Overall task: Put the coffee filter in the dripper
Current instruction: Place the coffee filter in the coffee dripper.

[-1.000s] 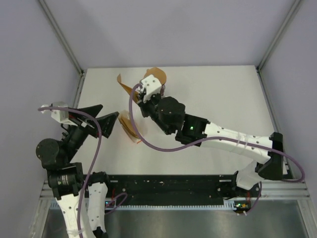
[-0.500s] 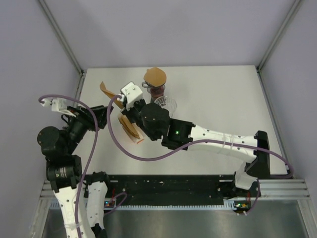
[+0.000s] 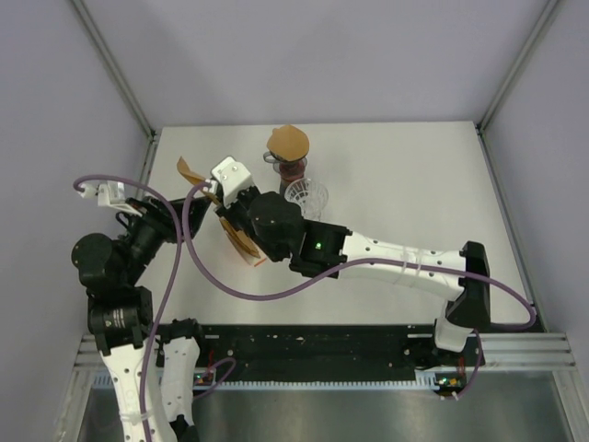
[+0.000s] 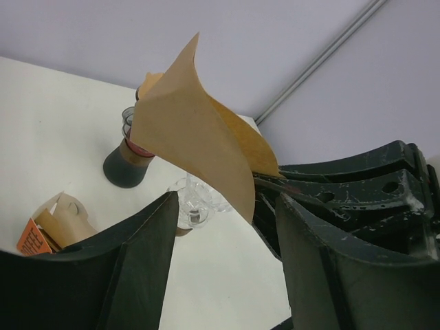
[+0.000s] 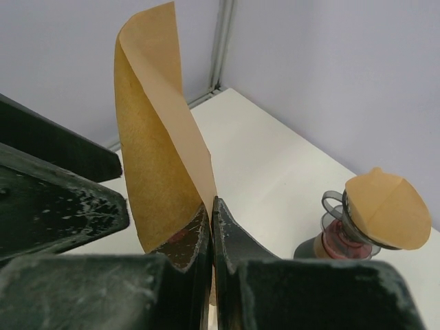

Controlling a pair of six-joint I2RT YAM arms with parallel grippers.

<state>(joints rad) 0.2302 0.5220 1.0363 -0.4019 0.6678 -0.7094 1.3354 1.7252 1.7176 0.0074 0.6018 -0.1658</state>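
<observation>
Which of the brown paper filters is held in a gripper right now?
The curled filter pinched in the right gripper, raised in the air. A second filter rests on the dark carafe, and the rest sit in the pack.

White table [image 3: 414, 184], carafe [image 3: 291, 169], clear dripper [image 3: 308, 195], filter pack [image 3: 241, 243]

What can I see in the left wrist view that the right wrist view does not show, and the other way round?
Only the left wrist view shows the clear dripper and the orange filter pack on the table, beyond the open left hand. Only the right wrist view shows the whole brown paper disc resting on top of the carafe; both views show the right hand shut on the held filter. Both views show the held filter and the carafe.
</observation>
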